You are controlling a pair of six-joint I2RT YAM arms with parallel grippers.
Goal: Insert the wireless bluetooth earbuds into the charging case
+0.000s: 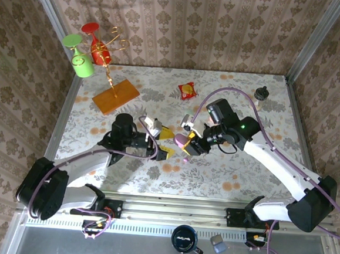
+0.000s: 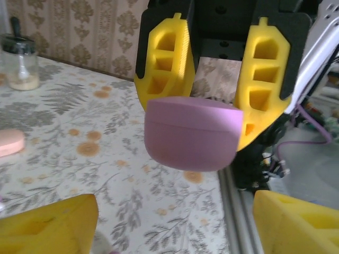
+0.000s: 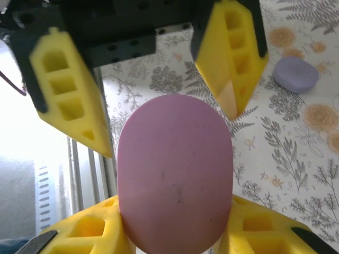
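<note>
Right hand [image 1: 190,145] grips the charging case [image 3: 175,169], lid apparently closed.

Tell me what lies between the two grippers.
A pinkish-purple charging case, clamped in the right gripper, facing the open left gripper; both wrist views show it.

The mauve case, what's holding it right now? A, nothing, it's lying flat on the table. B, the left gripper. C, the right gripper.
C: in the left wrist view the right gripper is closed on the mauve case, keeping it up off the table, while the left gripper is open and not touching it.
</note>
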